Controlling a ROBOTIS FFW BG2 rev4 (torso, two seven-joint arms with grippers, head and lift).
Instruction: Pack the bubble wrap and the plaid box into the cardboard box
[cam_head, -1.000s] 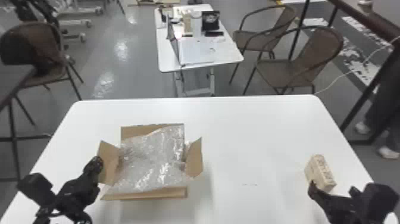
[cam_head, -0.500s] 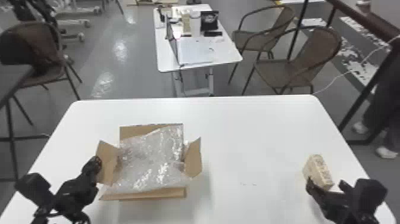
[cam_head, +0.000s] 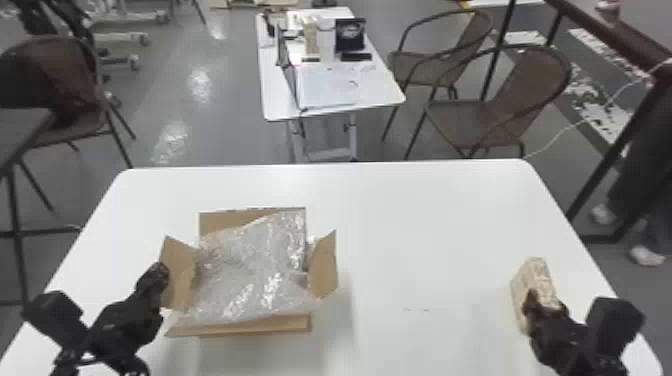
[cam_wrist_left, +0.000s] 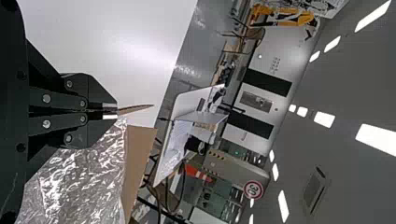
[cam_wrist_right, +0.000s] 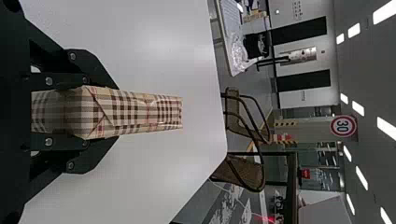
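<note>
My left gripper (cam_head: 158, 276) is at the left flap of the cardboard box (cam_head: 324, 264). In the left wrist view the left gripper (cam_wrist_left: 116, 112) has its fingers together on the thin brown flap (cam_wrist_left: 136, 108). Crumpled clear bubble wrap (cam_head: 250, 270) fills the box opening and drapes over its near edge. At the table's right side, my right gripper (cam_head: 546, 304) holds the near part of the plaid box (cam_head: 537, 275). Seen from the right wrist, the right gripper (cam_wrist_right: 116, 112) has one finger against each side of the plaid box (cam_wrist_right: 144, 112), whose far part sticks out past them.
Both things are on a white table (cam_head: 425, 220); its right edge runs close beside the plaid box. A wide stretch of tabletop separates the two boxes. Beyond the far edge are a smaller table (cam_head: 280, 107) and wicker chairs (cam_head: 505, 105).
My right gripper has come in farther over the plaid box, and its fingers have drawn together onto it. The left gripper, flap and bubble wrap look the same.
</note>
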